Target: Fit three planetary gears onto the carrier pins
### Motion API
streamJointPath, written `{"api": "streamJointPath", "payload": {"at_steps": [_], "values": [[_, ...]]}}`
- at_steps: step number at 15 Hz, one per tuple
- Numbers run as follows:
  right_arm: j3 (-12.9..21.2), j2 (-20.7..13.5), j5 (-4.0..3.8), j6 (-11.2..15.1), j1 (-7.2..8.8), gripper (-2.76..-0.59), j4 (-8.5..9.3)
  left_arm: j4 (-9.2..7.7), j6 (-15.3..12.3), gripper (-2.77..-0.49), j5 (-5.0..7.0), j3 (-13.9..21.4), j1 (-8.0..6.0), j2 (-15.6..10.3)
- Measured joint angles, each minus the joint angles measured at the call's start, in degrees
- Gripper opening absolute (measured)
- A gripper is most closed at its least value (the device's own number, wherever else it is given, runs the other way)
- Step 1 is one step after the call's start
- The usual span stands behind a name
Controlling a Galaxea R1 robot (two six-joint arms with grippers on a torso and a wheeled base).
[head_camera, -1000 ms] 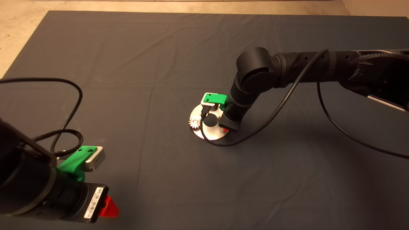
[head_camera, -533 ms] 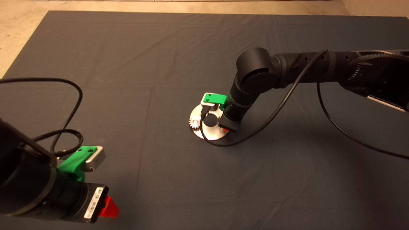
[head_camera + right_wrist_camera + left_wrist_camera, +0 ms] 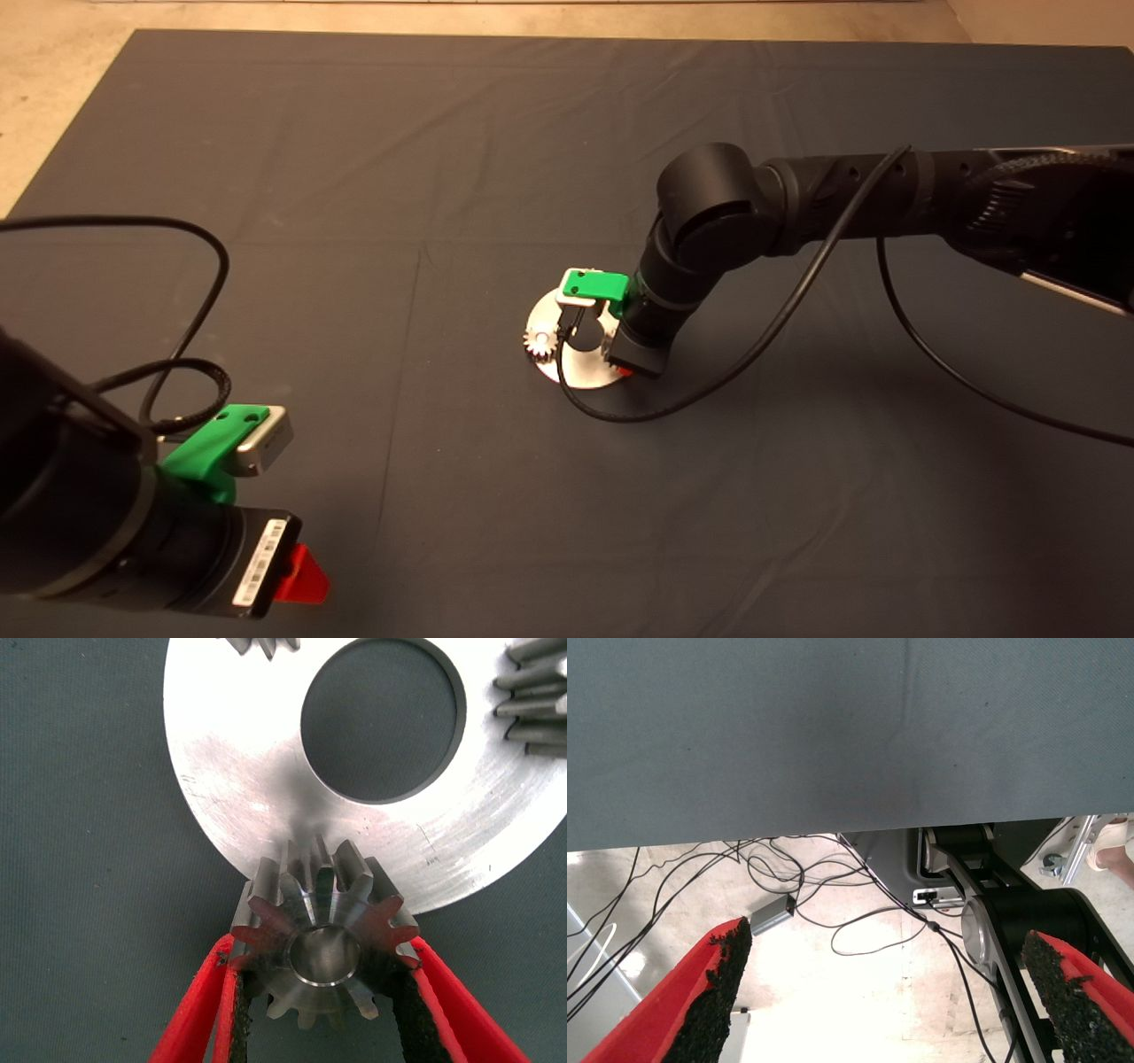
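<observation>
Steel gear (image 3: 321, 948), gripped between the pads of my right tool (image 3: 319, 1010), sits at the 4 o'clock rim of the carrier disc (image 3: 239, 771); a round pin end appears to fill its bore, so it seems seated or nearly so. 2 other gears show at the disc's rim, 1 at 12 o'clock (image 3: 261, 645) and 1 at 9 o'clock (image 3: 536, 695). To finish well, I judge: keep the bore square to the pin, press straight down, then release. My left tool (image 3: 890, 997) waits released at the worktop's 7 o'clock edge.

Dark mat (image 3: 354, 159) covers table (creased); pale floor (image 3: 53, 80) beyond; loose cables (image 3: 797, 895) on floor.
</observation>
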Motion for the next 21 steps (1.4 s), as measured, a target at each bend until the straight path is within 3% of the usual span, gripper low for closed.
{"api": "streamJointPath", "payload": {"at_steps": [10,15,21], "values": [[0.09,-0.43,-0.02,0.02,-0.01,-2.42,-0.04,0.00,0.00,-1.09,0.02,0.00,0.00,0.00],[0.06,-0.43,0.01,0.24,-1.11,-2.42,-1.02,0.00,0.00,-1.09,0.02,0.00,0.00,-0.01],[-0.32,-0.23,0.00,0.24,-1.11,-2.41,-1.05,0.00,0.00,-1.09,0.01,0.00,0.49,0.00]]}}
